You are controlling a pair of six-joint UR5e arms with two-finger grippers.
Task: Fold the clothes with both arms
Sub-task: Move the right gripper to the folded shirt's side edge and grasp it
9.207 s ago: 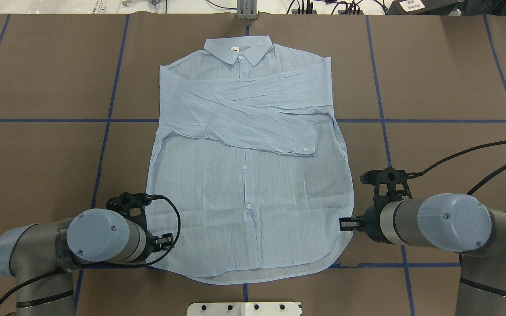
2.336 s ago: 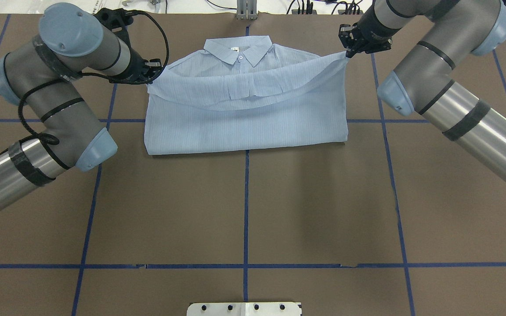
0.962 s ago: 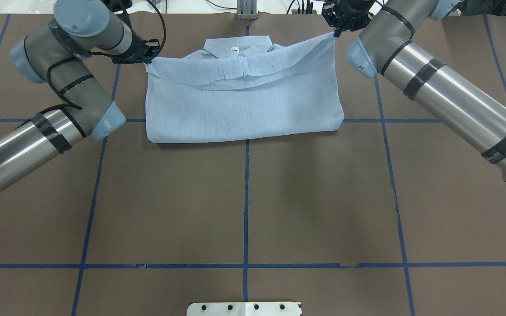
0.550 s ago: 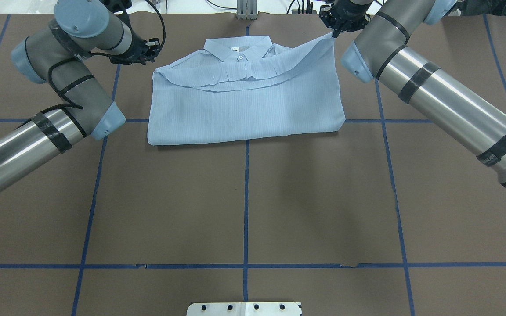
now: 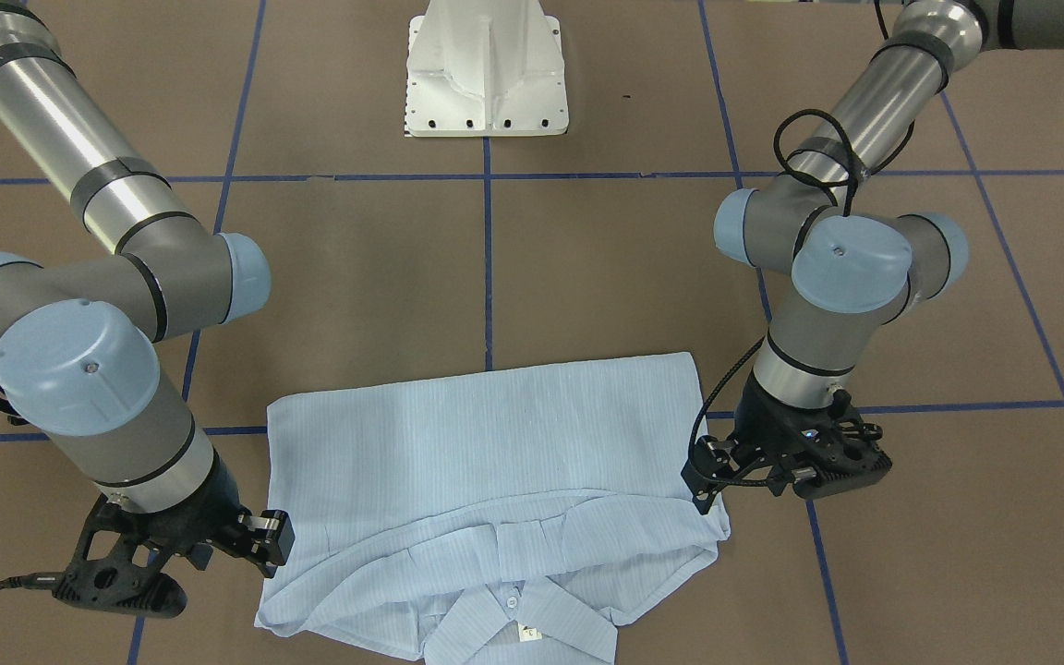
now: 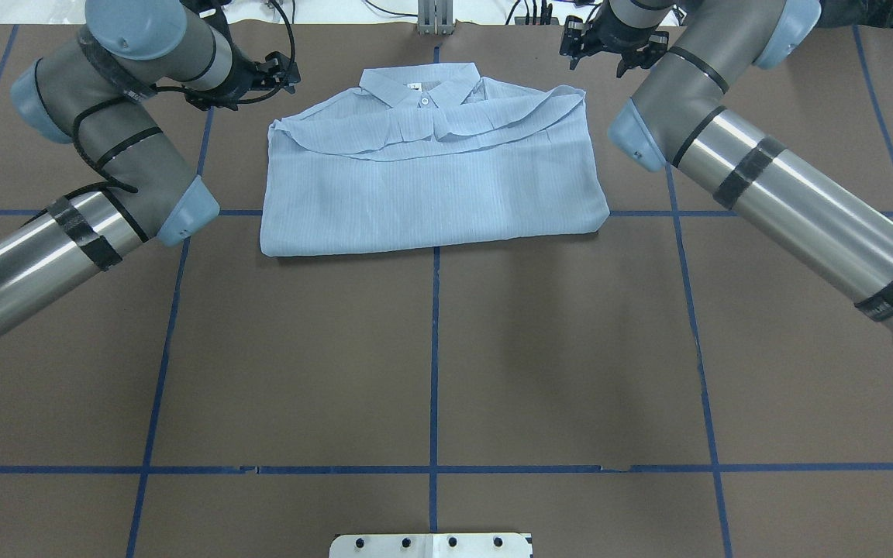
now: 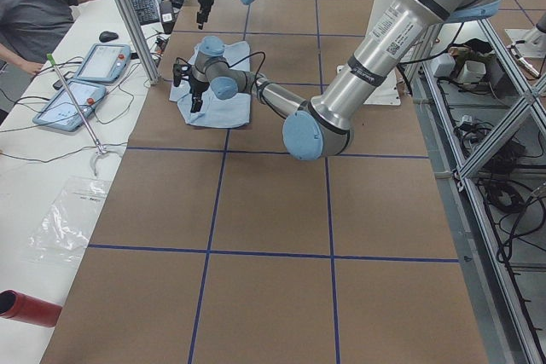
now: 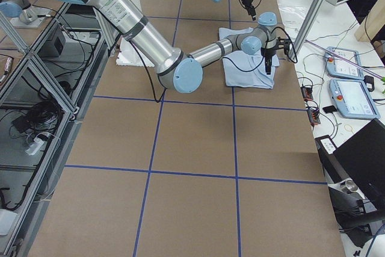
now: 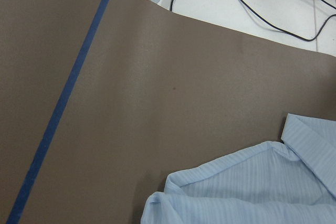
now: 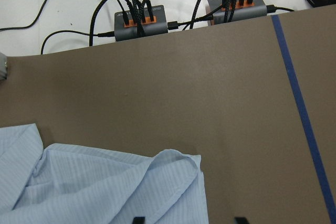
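The pale-blue shirt (image 6: pixel 431 186) lies folded in half at the far side of the table, its hem brought up to just below the collar (image 6: pixel 421 84). It also shows in the front view (image 5: pixel 495 443). My left gripper (image 6: pixel 290 68) is open and empty, just off the shirt's left top corner; in the front view it (image 5: pixel 700 480) hangs beside the cloth edge. My right gripper (image 6: pixel 598 63) is open and empty above the right top corner. The right wrist view shows the dropped corner (image 10: pixel 178 163) between two spread fingertips (image 10: pixel 137 220).
The white pedestal base (image 5: pixel 486 65) stands at the near edge. Cables and power hubs (image 10: pixel 139 17) lie past the far table edge. An operator (image 7: pixel 38 6) and tablets (image 7: pixel 102 61) are beyond the table. Blue tape lines (image 6: pixel 432 349) cross the brown surface.
My right gripper has opened and let go of the hem corner, which dropped flat onto the shirt. Both grippers have drawn slightly away from the cloth.
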